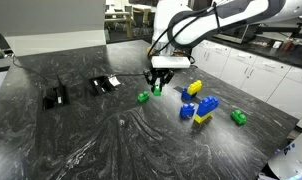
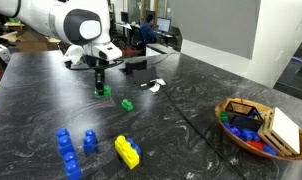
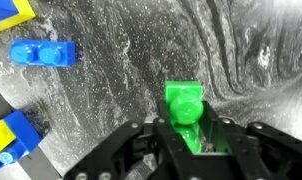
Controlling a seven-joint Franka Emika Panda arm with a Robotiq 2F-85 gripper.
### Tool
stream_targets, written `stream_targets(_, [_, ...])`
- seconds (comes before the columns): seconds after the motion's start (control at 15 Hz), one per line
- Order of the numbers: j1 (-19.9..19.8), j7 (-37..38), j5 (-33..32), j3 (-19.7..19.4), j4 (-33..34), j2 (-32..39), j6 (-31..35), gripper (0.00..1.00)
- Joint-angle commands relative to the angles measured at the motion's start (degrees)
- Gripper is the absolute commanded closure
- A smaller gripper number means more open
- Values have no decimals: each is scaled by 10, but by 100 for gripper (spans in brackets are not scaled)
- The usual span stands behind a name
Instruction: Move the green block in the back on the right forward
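Observation:
A small bright green studded block [image 3: 183,100] sits between my gripper's [image 3: 183,132] fingers in the wrist view, and the fingers are shut on it. In both exterior views the gripper [image 1: 158,82] [image 2: 99,84] hangs low over the dark marble table with the green block [image 1: 157,90] [image 2: 102,91] at its tips. The block is clear of the table. A second green block [image 1: 143,97] [image 2: 126,104] lies close beside it. A third green block [image 1: 238,117] lies apart, past the blue-and-yellow stack [image 1: 204,109].
Loose blue blocks [image 2: 63,140] [image 3: 43,53] and a yellow-and-blue block [image 2: 126,150] lie on the table. A wicker basket [image 2: 231,105] holding toys stands near one edge. Two black holders [image 1: 56,96] [image 1: 103,85] sit farther off.

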Motion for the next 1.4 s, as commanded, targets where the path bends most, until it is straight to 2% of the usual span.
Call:
stream_targets(0.0, [5,-99,11,18,-65,-34,31,90])
stream_targets(0.2, [15,-176,17,35,-98,-42,45,90])
stream_targets(0.47, [19,-302,61,56,-130,-42,72,90])
stream_targets(0.93, [14,-545,96,73,-160,-27,43,90])
stream_targets(1.27, [10,-642,90,74,-162,-23,20,90])
stream_targets(1.33, [8,-656,88,73,-161,-23,11,71])
